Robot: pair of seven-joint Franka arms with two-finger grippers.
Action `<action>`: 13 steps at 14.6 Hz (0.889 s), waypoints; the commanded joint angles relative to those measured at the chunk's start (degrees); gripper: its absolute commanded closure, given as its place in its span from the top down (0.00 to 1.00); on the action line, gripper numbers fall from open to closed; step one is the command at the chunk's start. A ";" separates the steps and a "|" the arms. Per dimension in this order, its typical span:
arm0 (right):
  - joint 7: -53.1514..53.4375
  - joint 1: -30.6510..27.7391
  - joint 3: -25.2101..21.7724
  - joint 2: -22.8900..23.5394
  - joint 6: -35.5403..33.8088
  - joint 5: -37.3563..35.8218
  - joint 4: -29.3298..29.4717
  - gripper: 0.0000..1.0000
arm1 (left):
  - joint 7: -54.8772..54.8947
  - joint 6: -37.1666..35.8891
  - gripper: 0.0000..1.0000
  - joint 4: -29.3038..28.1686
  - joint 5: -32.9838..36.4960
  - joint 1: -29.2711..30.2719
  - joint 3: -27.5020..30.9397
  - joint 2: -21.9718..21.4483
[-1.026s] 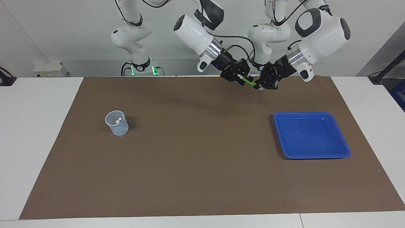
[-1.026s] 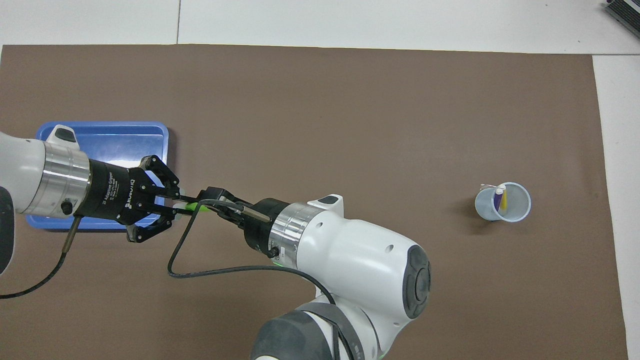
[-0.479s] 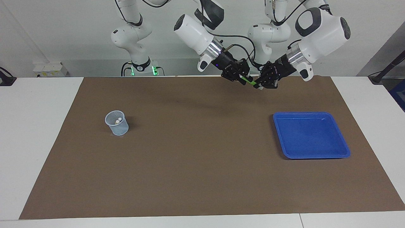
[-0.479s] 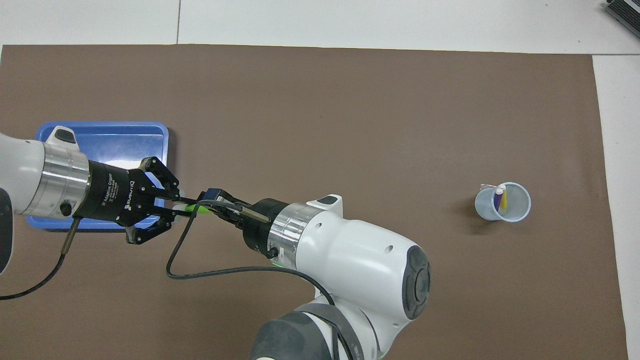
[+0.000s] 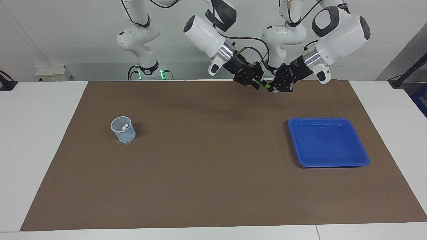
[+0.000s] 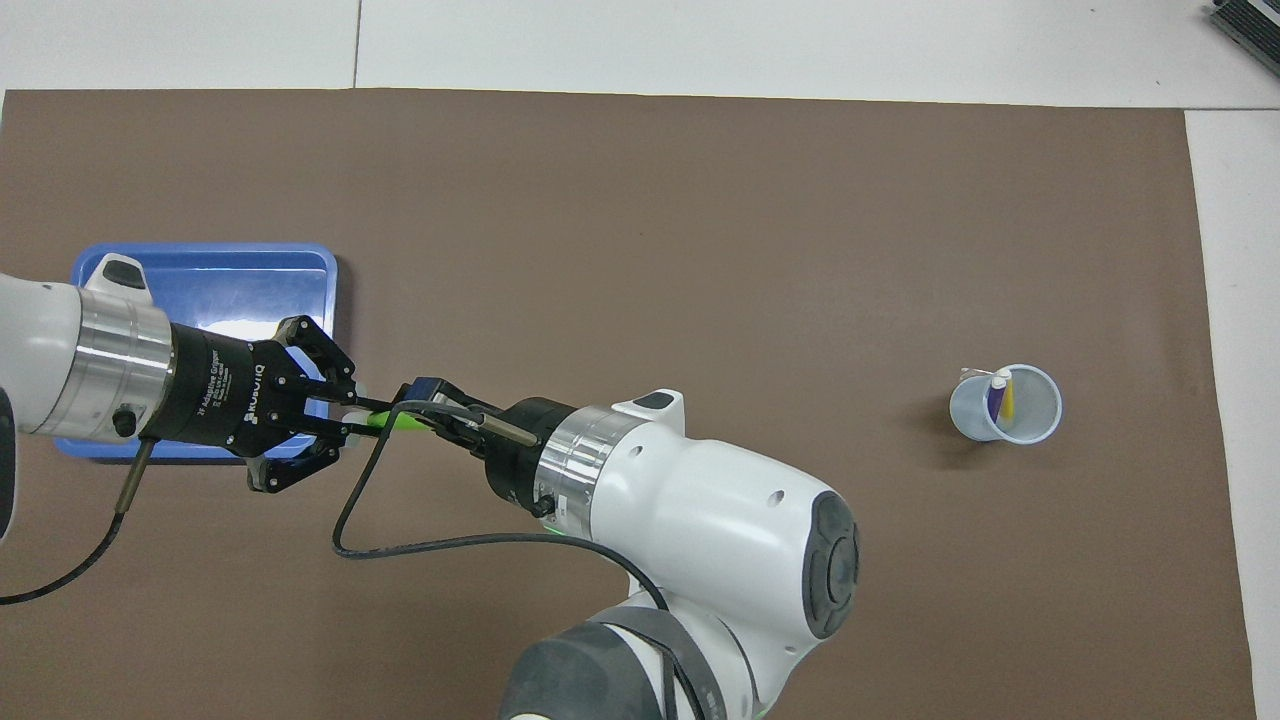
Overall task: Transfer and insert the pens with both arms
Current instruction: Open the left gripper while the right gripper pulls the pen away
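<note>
Green pen (image 5: pixel 263 85) now gripped by both claws; arms still.

Green pen aloft, two pens in the cup

The green pen (image 6: pixel 392 419) hangs level in the air between both claws; the purple pen (image 6: pixel 994 400) and yellow pen (image 6: pixel 1008 398) stand tilted in a cup toward the right arm's end of the table.

You see two large white arms with rounded shells and dark grey joint bands. Each wrist ends in a polished silver ring ahead of a black linked gripper: the left gripper (image 6: pixel 345 418) carries white lettering, while a black cable loops from the right gripper (image 6: pixel 425 405).
</note>
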 commanded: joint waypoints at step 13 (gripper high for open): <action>-0.76 0.80 0.26 0.28 0.60 0.42 0.09 0.00 | -0.74 -0.79 0.00 -1.38 -0.92 -0.53 0.64 -1.63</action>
